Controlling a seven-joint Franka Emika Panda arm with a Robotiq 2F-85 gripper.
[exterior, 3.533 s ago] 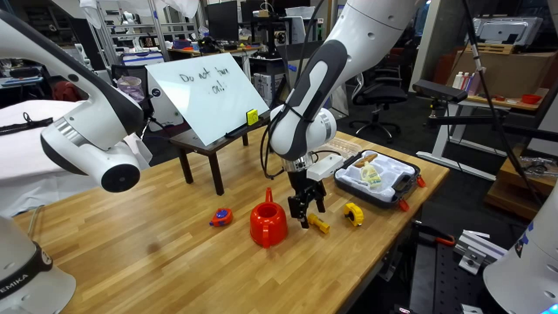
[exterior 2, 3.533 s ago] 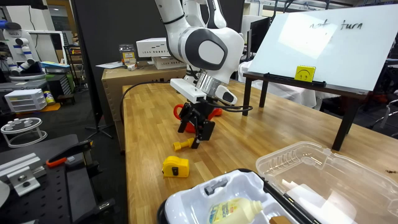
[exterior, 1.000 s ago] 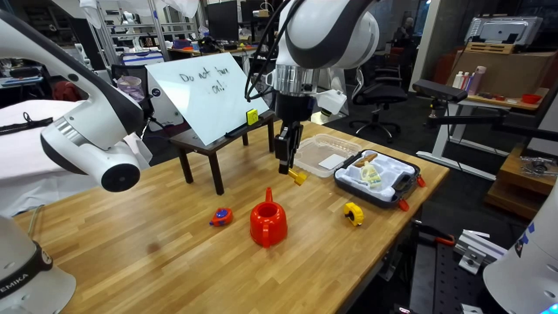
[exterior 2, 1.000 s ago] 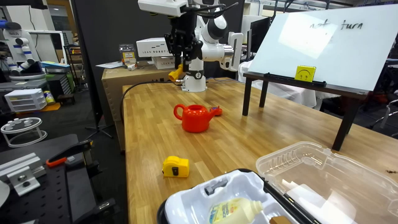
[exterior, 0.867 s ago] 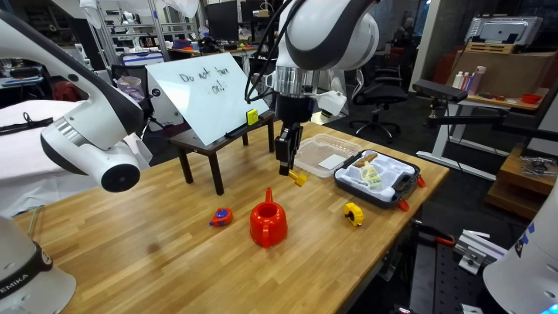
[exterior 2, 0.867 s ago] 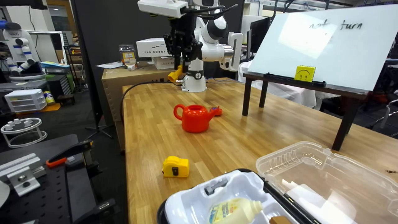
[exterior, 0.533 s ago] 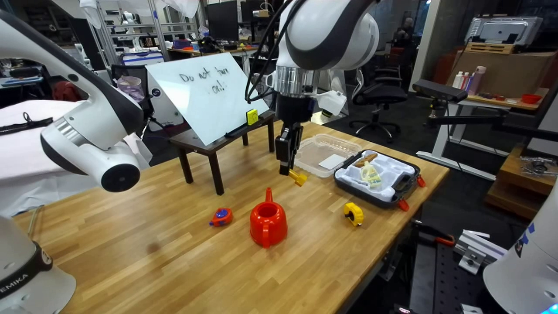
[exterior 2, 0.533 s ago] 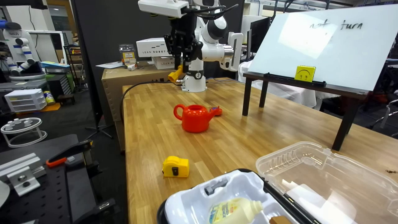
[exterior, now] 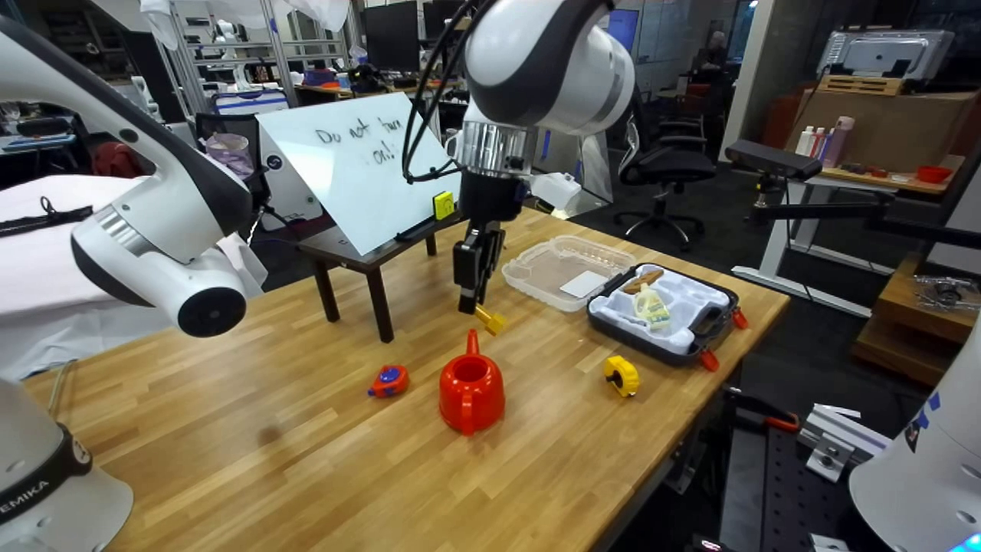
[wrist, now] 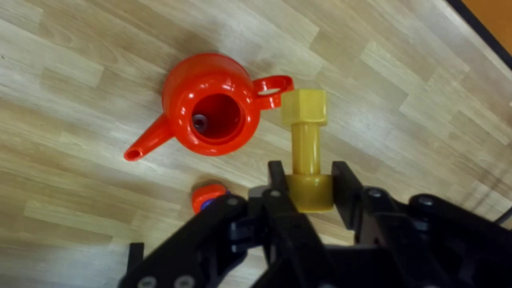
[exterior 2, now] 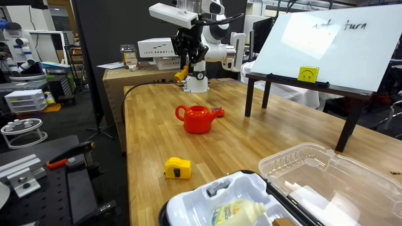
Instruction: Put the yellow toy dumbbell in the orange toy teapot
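My gripper (wrist: 307,168) is shut on one thick end of the yellow toy dumbbell (wrist: 306,148); the bar and the hexagonal far end stick out past the fingertips. In both exterior views the dumbbell (exterior: 492,320) (exterior 2: 181,75) hangs tilted in the air under the gripper (exterior: 473,303). The orange toy teapot (wrist: 212,72) stands upright on the table, its round opening facing up and its spout and handle on opposite sides. In an exterior view the teapot (exterior 2: 197,122) sits lower and nearer that camera than the held dumbbell. In the wrist view the hexagonal end overlaps the handle's edge.
A red and blue toy (exterior: 391,381) lies close to the teapot. Farther off are a yellow tape measure (exterior: 622,376) and an open black case (exterior: 720,337) with a clear lid (exterior 2: 314,160). A whiteboard (exterior: 360,161) stands on a dark low stand. Another white arm (exterior: 153,230) reaches over the table.
Earlier the dumbbell lay on the table with the gripper around it; it was then gripped and lifted. Over the last half second gripper and dumbbell have shifted slightly sideways, and the teapot has stayed put.
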